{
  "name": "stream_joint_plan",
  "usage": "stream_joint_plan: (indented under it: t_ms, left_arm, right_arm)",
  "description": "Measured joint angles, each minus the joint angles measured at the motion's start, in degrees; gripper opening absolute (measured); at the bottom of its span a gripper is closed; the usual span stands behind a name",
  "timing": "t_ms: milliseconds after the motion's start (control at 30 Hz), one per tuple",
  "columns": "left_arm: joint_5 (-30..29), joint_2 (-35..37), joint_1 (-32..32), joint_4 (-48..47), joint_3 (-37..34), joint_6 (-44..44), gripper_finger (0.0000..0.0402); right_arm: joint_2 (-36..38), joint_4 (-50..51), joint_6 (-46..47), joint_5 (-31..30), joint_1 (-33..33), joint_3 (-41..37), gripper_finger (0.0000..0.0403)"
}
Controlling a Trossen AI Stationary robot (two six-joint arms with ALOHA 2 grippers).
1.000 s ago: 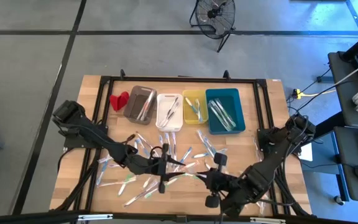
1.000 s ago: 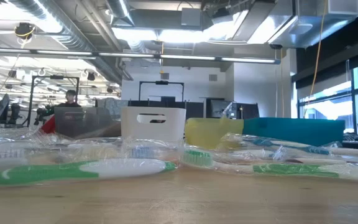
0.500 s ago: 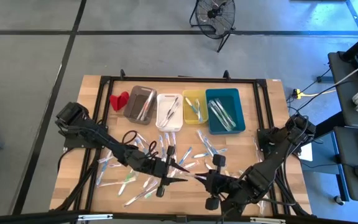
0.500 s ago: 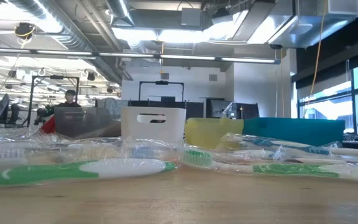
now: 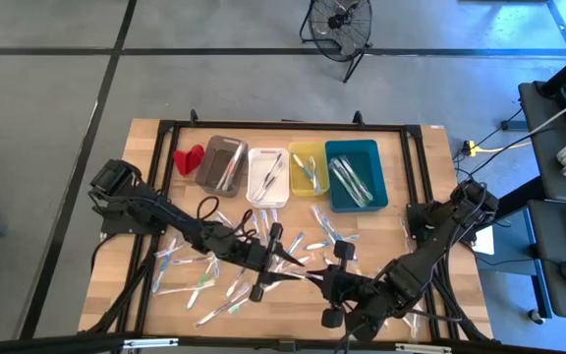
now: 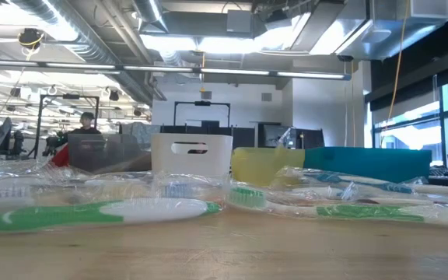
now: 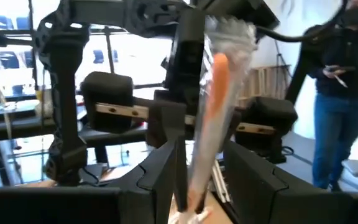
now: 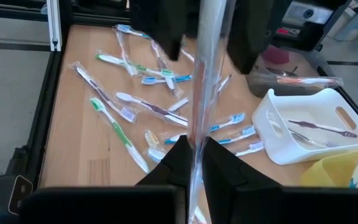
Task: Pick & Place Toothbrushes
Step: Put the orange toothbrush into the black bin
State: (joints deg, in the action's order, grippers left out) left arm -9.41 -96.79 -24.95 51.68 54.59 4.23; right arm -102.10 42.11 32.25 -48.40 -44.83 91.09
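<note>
A toothbrush (image 5: 303,270) in a clear wrapper, with an orange part (image 7: 216,87), hangs in the air between my two grippers over the table's near middle. My right gripper (image 5: 322,279) is shut on one end of it. My left gripper (image 5: 281,260) is open, its fingers (image 8: 163,28) standing on either side of the other end; I cannot tell whether they touch it. Several more wrapped toothbrushes (image 8: 123,99) lie flat on the wood, green ones (image 6: 92,211) nearest the low camera. Neither gripper shows in the low view. My right gripper pinches the wrapped toothbrush between its two fingers (image 8: 178,163) near one end (image 8: 196,146). The fingers slant down toward the table's left, along the toothbrush. It is lifted clear of the table and sticks out toward my left gripper.
Four bins stand in a row at the far side: grey (image 5: 222,162), white (image 5: 268,175), yellow (image 5: 308,167), teal (image 5: 355,174), each with toothbrushes inside. A red object (image 5: 188,157) lies left of the grey bin. A person (image 7: 347,93) stands beyond the table.
My left gripper has moved toward the table's right and slightly toward the far edge, closing on the toothbrush held by my right gripper, until its fingers flank the free end. My right gripper has barely moved.
</note>
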Motion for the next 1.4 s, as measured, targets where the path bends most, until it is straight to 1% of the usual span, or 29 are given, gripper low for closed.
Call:
stream_joint_plan:
  t_ms: [300, 367, 467, 600, 667, 700, 833, 967, 1000, 1100, 1133, 1233, 1400]
  left_arm:
    - [0.5, 0.0, 0.0, 0.0, 0.0, 2.4, 0.0129]
    - [0.5, 0.0, 0.0, 0.0, 0.0, 2.5, 0.0124]
    - [0.5, 0.0, 0.3, 0.0, 0.0, 2.5, 0.0101]
    - [0.7, 0.0, 0.6, 0.0, 0.0, 2.6, 0.0053]
    - [1.8, 0.0, 0.7, -0.2, 0.0, 2.5, 0.0026]
    - [1.9, 0.0, 0.8, -0.2, 0.0, 2.6, 0.0021]
    - [1.6, 0.0, 0.7, -0.2, 0.0, 2.6, 0.0021]
    - [1.6, 0.0, 0.7, -0.4, 0.0, 2.6, 0.0021]
    - [1.6, 0.0, 0.7, -0.5, 0.0, 2.6, 0.0021]
    - [1.6, 1.1, 0.6, -3.2, 0.0, 2.3, 0.0021]
    - [1.1, 1.7, 0.5, -4.6, 0.0, 2.1, 0.0021]
    - [-3.9, 5.0, -0.1, -10.5, 0.0, 2.1, 0.0021]
    - [-11.2, 11.7, -0.7, -21.4, 0.0, 1.0, 0.0021]
  right_arm:
    - [0.0, 0.1, -0.1, 1.8, 0.8, 0.0, 0.0027]
    - [0.0, 0.1, -0.1, 2.0, 0.9, 0.0, 0.0027]
    - [0.0, 0.1, -0.1, 2.7, 0.9, 0.0, 0.0025]
    - [0.0, 0.1, -0.1, 3.0, 1.0, 0.0, 0.0026]
    - [0.0, 0.1, 0.1, 3.3, 1.0, 0.0, 0.0031]
    - [0.0, 0.2, 0.1, 3.3, 1.0, 0.0, 0.0034]
    - [0.0, 0.0, 0.2, 3.7, 1.0, 0.0, 0.0051]
    - [0.0, 0.0, 0.8, 4.4, 0.9, 0.0, 0.0083]
    - [0.0, 0.2, 0.9, 5.0, 0.9, 0.0, 0.0092]
    - [0.0, 0.9, 0.5, 9.5, 0.9, 0.0, 0.0121]
    - [0.0, 0.9, 0.7, 10.1, 0.9, 0.0, 0.0128]
    - [0.0, 1.4, 2.3, 11.5, 0.9, 0.0, 0.0147]
    - [0.0, 3.1, 4.0, 12.4, 0.7, -0.1, 0.0163]
